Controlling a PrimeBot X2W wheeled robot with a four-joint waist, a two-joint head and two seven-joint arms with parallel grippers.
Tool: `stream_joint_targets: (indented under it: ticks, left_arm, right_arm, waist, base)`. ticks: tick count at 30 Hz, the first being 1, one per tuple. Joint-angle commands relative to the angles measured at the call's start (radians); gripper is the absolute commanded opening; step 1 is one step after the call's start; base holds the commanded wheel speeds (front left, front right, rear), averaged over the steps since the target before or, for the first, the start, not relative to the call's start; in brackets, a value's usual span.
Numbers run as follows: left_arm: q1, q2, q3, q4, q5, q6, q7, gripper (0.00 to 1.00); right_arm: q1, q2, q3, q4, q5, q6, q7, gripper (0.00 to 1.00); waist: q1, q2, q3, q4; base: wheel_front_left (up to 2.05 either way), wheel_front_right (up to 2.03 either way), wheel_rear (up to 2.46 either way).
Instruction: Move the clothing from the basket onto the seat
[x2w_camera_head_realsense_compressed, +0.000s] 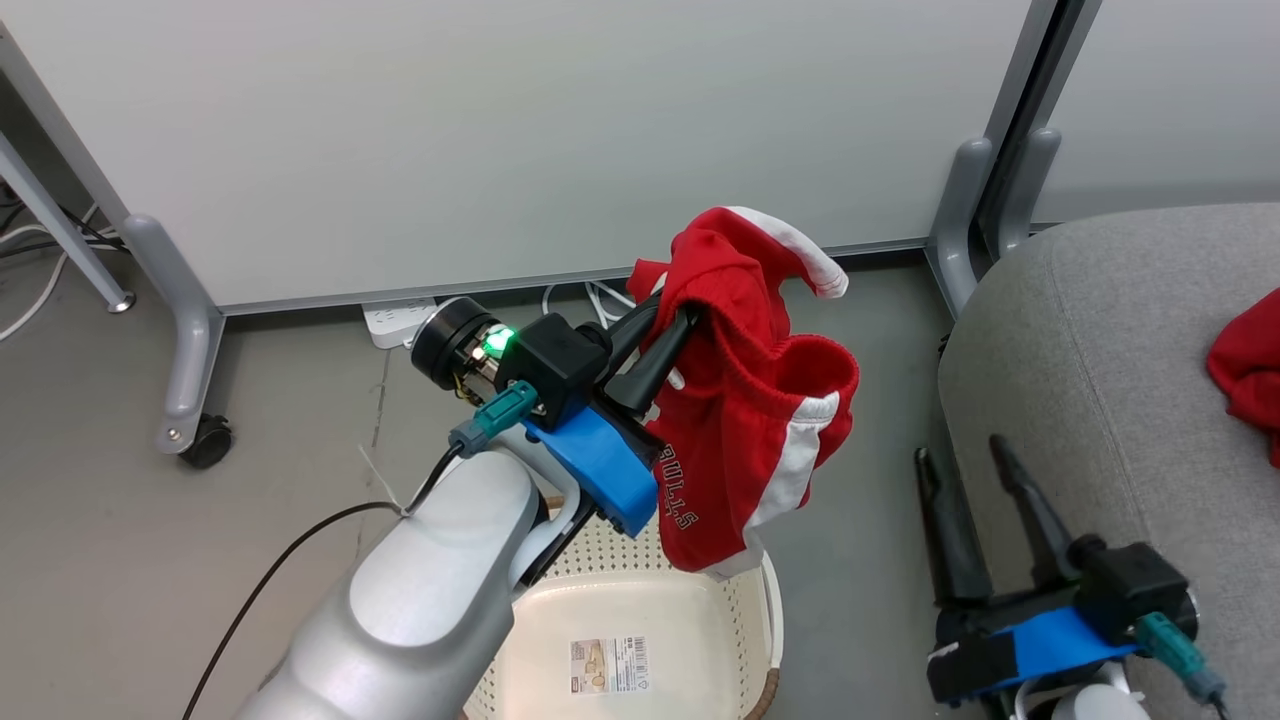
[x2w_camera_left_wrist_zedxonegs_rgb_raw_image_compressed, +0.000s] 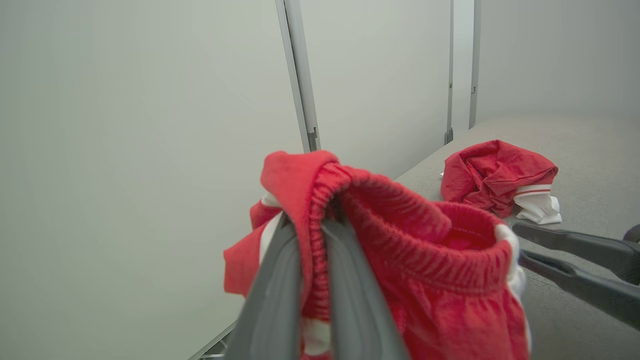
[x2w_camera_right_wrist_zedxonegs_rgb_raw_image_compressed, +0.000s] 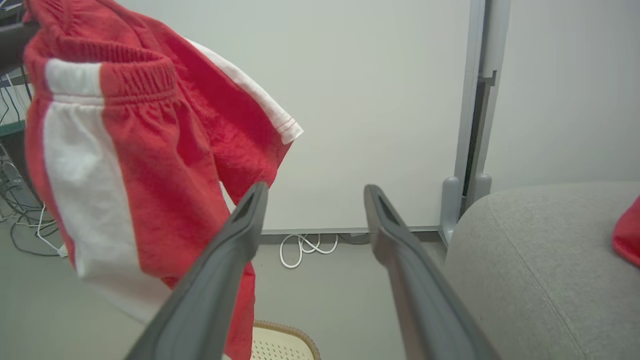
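Observation:
My left gripper (x2w_camera_head_realsense_compressed: 672, 318) is shut on the elastic waistband of red shorts (x2w_camera_head_realsense_compressed: 760, 420) with white side stripes and "BULLS" lettering. The shorts hang in the air above the cream perforated basket (x2w_camera_head_realsense_compressed: 735, 640), whose floor shows just a barcode sticker. In the left wrist view the two dark fingers (x2w_camera_left_wrist_zedxonegs_rgb_raw_image_compressed: 280, 280) pinch the waistband of the shorts (x2w_camera_left_wrist_zedxonegs_rgb_raw_image_compressed: 425, 270). A second red garment (x2w_camera_head_realsense_compressed: 1250, 375) lies crumpled on the grey seat (x2w_camera_head_realsense_compressed: 1090, 330) at the right. My right gripper (x2w_camera_head_realsense_compressed: 960, 452) stands open beside the seat's front edge, holding nothing.
White partition panels (x2w_camera_head_realsense_compressed: 500, 130) on grey wheeled feet (x2w_camera_head_realsense_compressed: 190, 400) stand behind. A power strip (x2w_camera_head_realsense_compressed: 395, 320) and white cables lie on the grey floor at the panel's base. Open floor lies between the basket and the seat.

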Motion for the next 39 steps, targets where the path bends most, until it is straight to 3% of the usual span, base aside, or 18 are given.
stream_joint_targets:
  ticks: [1,15,26,39]
  left_arm:
    - [0.009,0.0,0.007,0.0,0.007,0.0,-0.003,0.0]
    - [0.0,-0.011,0.014,0.0,0.012,-0.003,-0.003,0.0]
    - [-0.001,-0.02,0.014,0.003,0.017,-0.004,-0.003,0.0]
    - [-0.016,-0.028,0.008,-0.003,0.016,-0.007,-0.003,0.0]
  right_arm:
    - [0.018,-0.012,0.021,0.005,0.005,-0.001,-0.001,1.0]
    - [0.013,-0.066,0.214,0.051,0.037,-0.001,-0.001,1.0]
    - [-0.042,-0.066,0.347,0.104,0.043,-0.001,-0.001,1.0]
    - [-0.195,-0.007,0.359,0.209,-0.036,-0.001,-0.001,1.0]
  waist:
    - [0.0,0.0,0.003,0.002]
    - [0.0,0.0,0.023,0.021]
    - [0.0,0.0,0.028,0.032]
    - [0.0,0.0,0.055,0.05]
  base:
    - [0.0,0.0,0.0]
    - [0.0,0.0,0.0]
    - [0.0,0.0,0.0]
    - [0.0,0.0,0.0]
